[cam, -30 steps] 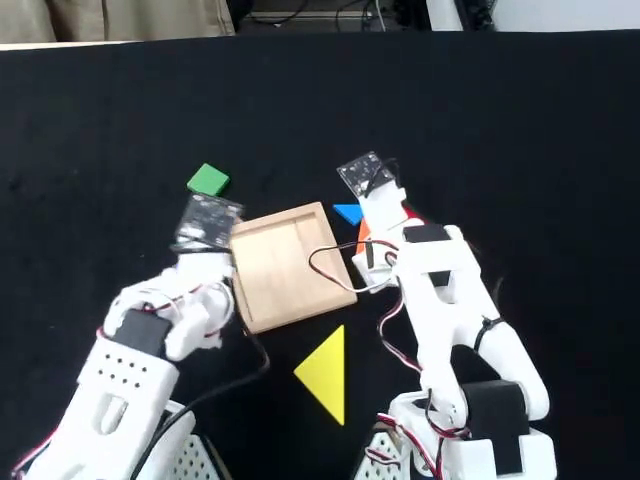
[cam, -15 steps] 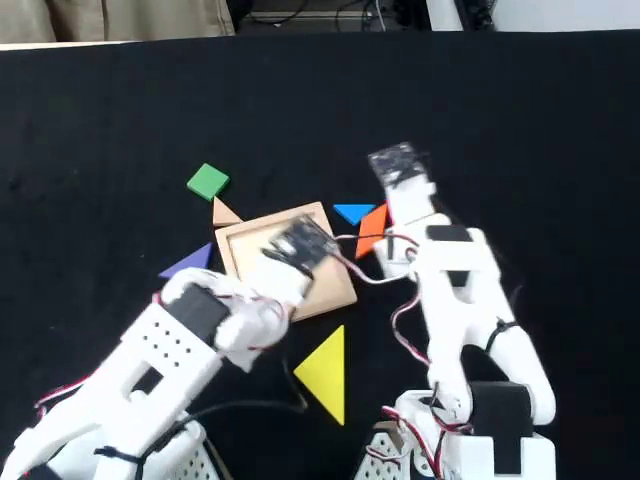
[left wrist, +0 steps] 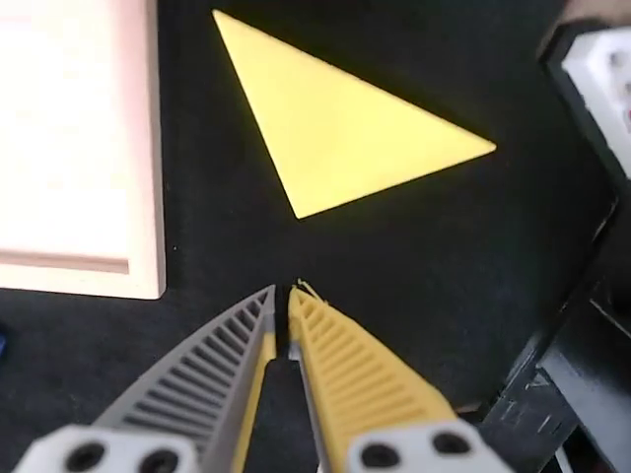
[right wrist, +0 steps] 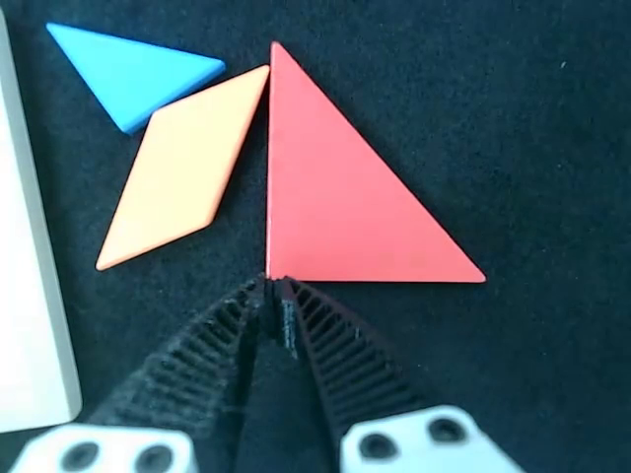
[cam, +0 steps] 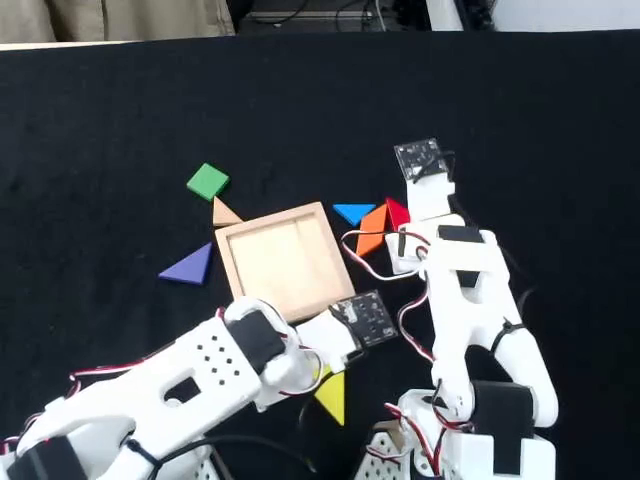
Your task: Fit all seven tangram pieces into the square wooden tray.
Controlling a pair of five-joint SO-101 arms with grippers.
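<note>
- 7 flat tangram pieces lie on the black cloth (cam: 520,110), all of them outside the square wooden tray (cam: 285,262). I see only bare pale wood on its floor, inside a low raised rim.
- 3 pieces sit off 1 side of the tray: a green square (cam: 208,181), a small tan triangle (cam: 225,213) just beside a tray corner, and a purple triangle (cam: 188,266) near the tray's edge.
- 3 more cluster off the opposite side: a blue triangle (right wrist: 133,69), an orange parallelogram (right wrist: 182,168) and a red triangle (right wrist: 335,197). The orange piece's tip comes close to the red triangle's short upright side.
- 1 large yellow triangle (left wrist: 345,128) lies near the tray on the side toward the arm bases. From above, the left arm covers part of it, and the right arm hides part of the red triangle.
- The left gripper (left wrist: 284,301) has ribbed fingers, 1 grey and 1 yellow, pressed together on nothing, with the tips just short of the yellow triangle's corner.
- The right gripper (right wrist: 271,291) has black ribbed fingers, also pressed together and empty. The tips sit at a corner of the red triangle, and I cannot tell whether they touch it.
</note>
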